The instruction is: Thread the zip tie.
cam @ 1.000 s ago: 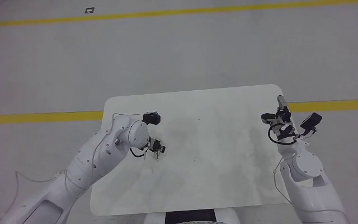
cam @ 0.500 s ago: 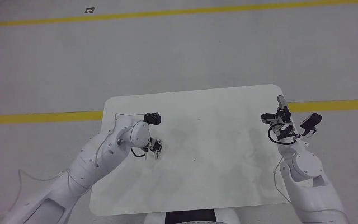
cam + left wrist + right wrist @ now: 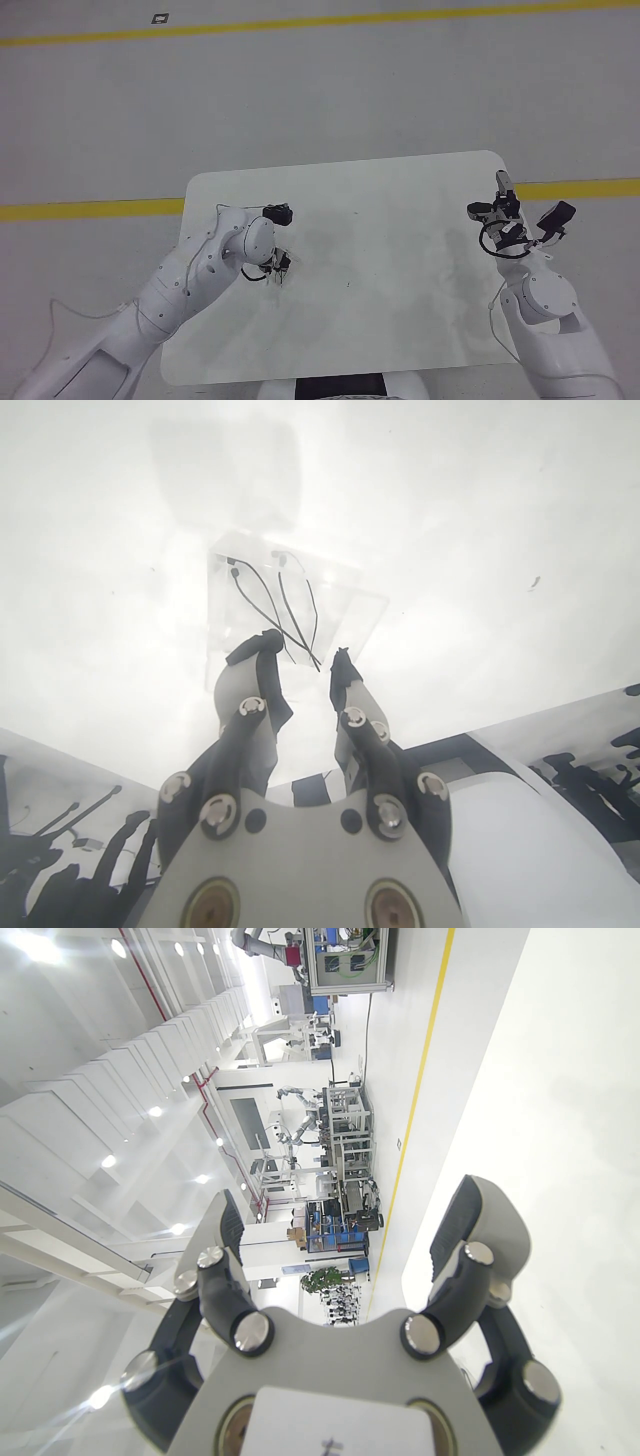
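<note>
Black zip ties (image 3: 287, 615) lie loose in a clear box (image 3: 360, 595) on the white bench (image 3: 400, 310), left claw (image 3: 304, 650) part-open just by their tail ends, right claw (image 3: 345, 1213) wide apart, holding nothing, at the bench's right edge, grey floor (image 3: 350, 90) with yellow lines (image 3: 300, 22) around.

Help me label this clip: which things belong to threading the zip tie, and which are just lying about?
Belongs to the job: zip ties; clear tray holding them; left gripper, part-open and closing just by them; right gripper, open at the edge of the table.
Just lying about: small scrap on the table; yellow floor lines.
</note>
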`<control>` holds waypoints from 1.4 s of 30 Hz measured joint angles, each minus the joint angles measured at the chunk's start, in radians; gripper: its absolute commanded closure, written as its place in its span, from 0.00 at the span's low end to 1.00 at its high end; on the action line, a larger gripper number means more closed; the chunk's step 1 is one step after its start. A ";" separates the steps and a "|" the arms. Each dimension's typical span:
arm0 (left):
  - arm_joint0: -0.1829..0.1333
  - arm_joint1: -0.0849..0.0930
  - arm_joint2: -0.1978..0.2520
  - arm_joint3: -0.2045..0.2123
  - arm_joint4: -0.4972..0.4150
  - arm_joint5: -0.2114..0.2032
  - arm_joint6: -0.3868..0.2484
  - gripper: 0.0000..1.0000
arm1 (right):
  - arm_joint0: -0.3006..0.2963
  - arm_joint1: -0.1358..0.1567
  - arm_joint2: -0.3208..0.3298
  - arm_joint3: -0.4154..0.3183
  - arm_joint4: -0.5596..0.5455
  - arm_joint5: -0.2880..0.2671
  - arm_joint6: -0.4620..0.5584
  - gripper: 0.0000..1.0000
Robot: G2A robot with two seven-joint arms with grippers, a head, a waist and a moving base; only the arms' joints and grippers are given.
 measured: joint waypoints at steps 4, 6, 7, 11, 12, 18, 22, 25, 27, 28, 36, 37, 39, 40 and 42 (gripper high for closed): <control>-0.005 -0.018 0.006 0.038 0.015 0.000 0.000 0.82 | 0.000 0.000 0.000 0.000 0.000 0.000 0.000 0.00; -0.008 -0.027 0.008 0.053 0.020 0.000 0.000 0.82 | 0.000 0.000 0.000 0.000 0.000 0.000 0.000 0.00; -0.010 -0.033 0.009 0.063 0.023 0.000 0.000 0.82 | 0.000 0.000 0.000 0.000 0.000 0.000 0.000 0.00; -0.015 -0.050 0.009 0.089 0.036 0.000 0.000 0.84 | 0.000 0.000 0.000 0.000 0.000 0.000 0.000 0.00; -0.016 -0.053 0.009 0.096 0.041 0.000 0.000 0.84 | 0.000 0.000 0.000 0.000 0.000 0.000 0.000 0.00; -0.020 -0.081 0.008 0.134 0.061 0.000 0.000 0.83 | 0.000 0.000 0.000 0.000 0.000 0.000 0.000 0.00; -0.030 -0.100 0.015 0.166 0.065 0.000 0.000 0.84 | 0.000 0.000 0.000 0.000 0.000 0.000 0.000 0.00; -0.036 -0.112 0.019 0.188 0.067 0.000 0.000 0.86 | 0.000 0.000 0.000 0.000 0.000 0.000 0.000 0.00; -0.041 -0.119 0.024 0.201 0.068 0.000 0.000 0.87 | 0.000 0.000 0.000 0.000 0.000 0.000 0.000 0.00; -0.044 -0.123 0.026 0.208 0.067 0.000 0.000 0.87 | 0.000 0.000 0.000 0.000 0.000 0.000 0.000 0.00; -0.057 -0.143 0.034 0.242 0.068 0.000 0.000 0.87 | 0.000 0.000 0.000 0.000 0.000 0.000 0.000 0.00; -0.058 -0.146 0.036 0.248 0.068 0.000 0.000 0.86 | 0.000 0.000 0.000 0.000 0.000 0.000 0.000 0.00; -0.059 -0.149 0.038 0.255 0.067 0.000 0.000 0.86 | 0.000 0.000 0.000 0.000 0.000 0.000 0.000 0.00; -0.061 -0.151 0.039 0.259 0.066 0.000 0.000 0.86 | 0.000 0.000 0.000 0.000 0.000 0.000 0.000 0.00; -0.062 -0.154 0.040 0.265 0.065 0.000 0.000 0.87 | 0.000 0.000 0.000 0.000 0.000 0.000 0.000 0.00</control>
